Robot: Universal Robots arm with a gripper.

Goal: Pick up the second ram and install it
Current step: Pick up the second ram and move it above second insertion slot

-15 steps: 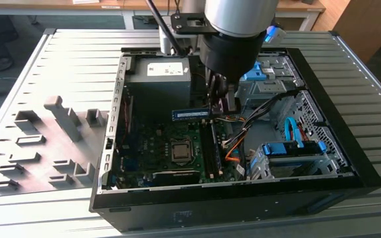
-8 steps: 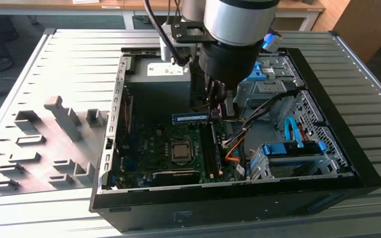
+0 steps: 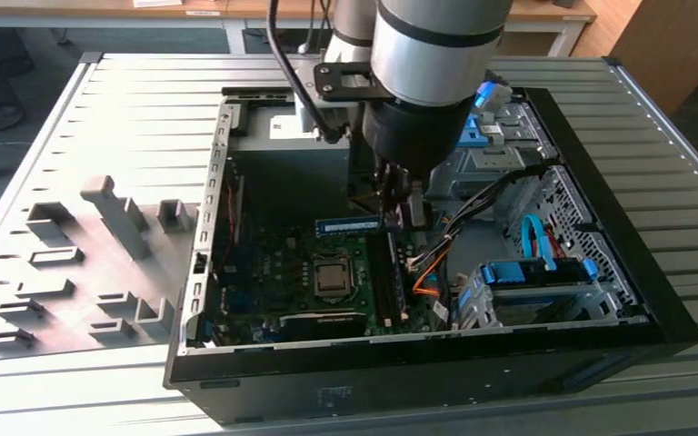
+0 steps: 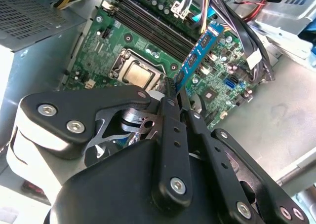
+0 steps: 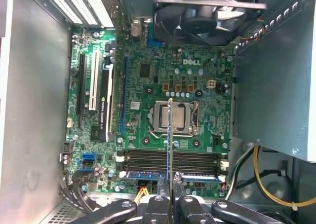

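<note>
My gripper (image 3: pixel 394 211) is shut on the second ram (image 3: pixel 346 224), a slim blue stick held by one end, inside the open computer case (image 3: pixel 640 300). In the second wrist view the ram (image 4: pixel 200 54) juts out from the gripper (image 4: pixel 174 88) above the green motherboard (image 4: pixel 98 51). In the first wrist view the ram (image 5: pixel 169 135) shows edge-on, crosswise to the black memory slots (image 5: pixel 197 160), hanging over the CPU socket (image 5: pixel 180 116). Another blue stick (image 5: pixel 145 174) sits in the slot nearest the gripper (image 5: pixel 170 187).
Grey fixture blocks (image 3: pixel 119 218) stand on the table at the exterior view's left. A blue drive cage (image 3: pixel 531 277), cables (image 3: pixel 428 272) and the power supply (image 5: pixel 271 76) crowd the case beside the slots. A fan (image 5: pixel 207 12) sits beyond the socket.
</note>
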